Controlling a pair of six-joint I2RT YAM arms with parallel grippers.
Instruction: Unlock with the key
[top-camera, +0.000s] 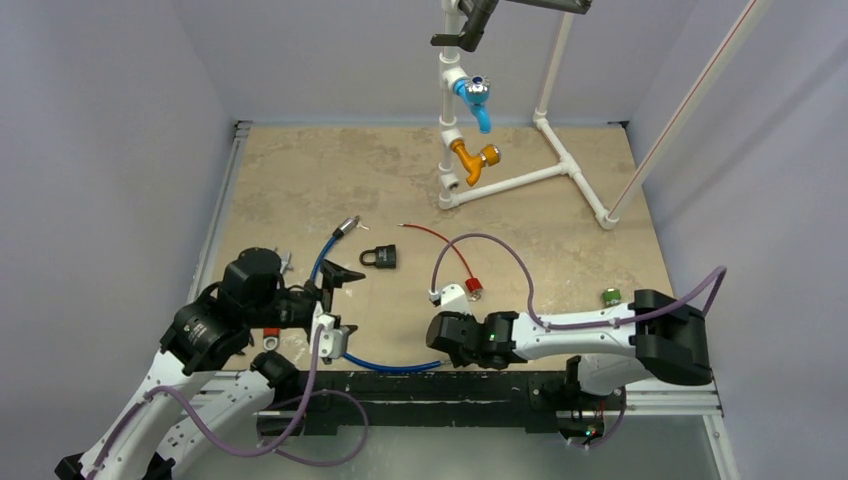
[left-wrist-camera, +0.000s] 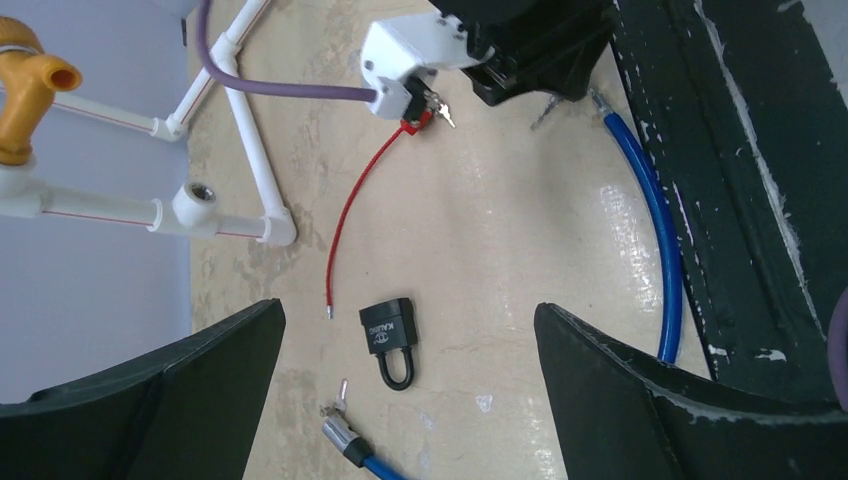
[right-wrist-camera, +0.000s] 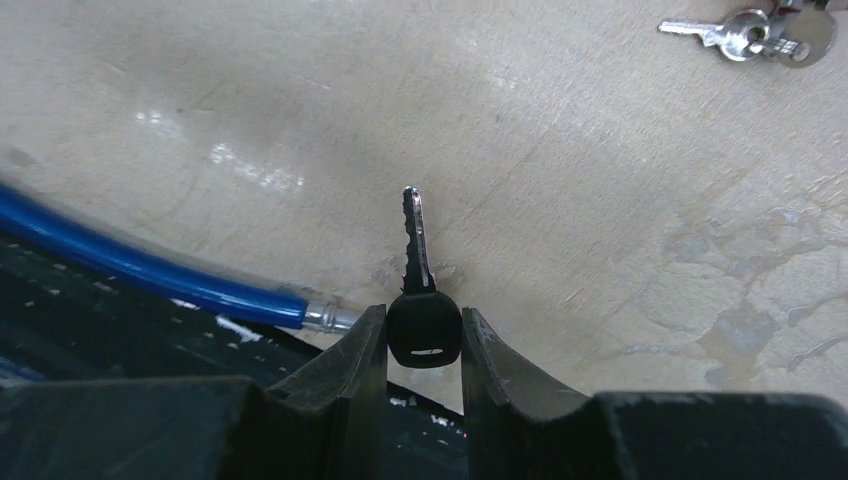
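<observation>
This looks like a robotics lab's test cell. Plain pale lilac walls (top-camera: 100, 150) box in a beige stone-patterned counter (top-camera: 300, 180) edged with a bare aluminium rail (top-camera: 222, 200). Two white-and-black robot arms, the left arm (top-camera: 200, 340) and the right arm (top-camera: 570, 335), are bolted to a black base bar (top-camera: 450, 400) and trail purple cables (top-camera: 500, 245). At the back stands a white plastic pipe frame (top-camera: 510, 184) carrying a blue tap (top-camera: 473, 95) and a yellow tap (top-camera: 475, 158). A small black padlock (top-camera: 381, 257) lies loose on the counter.
</observation>
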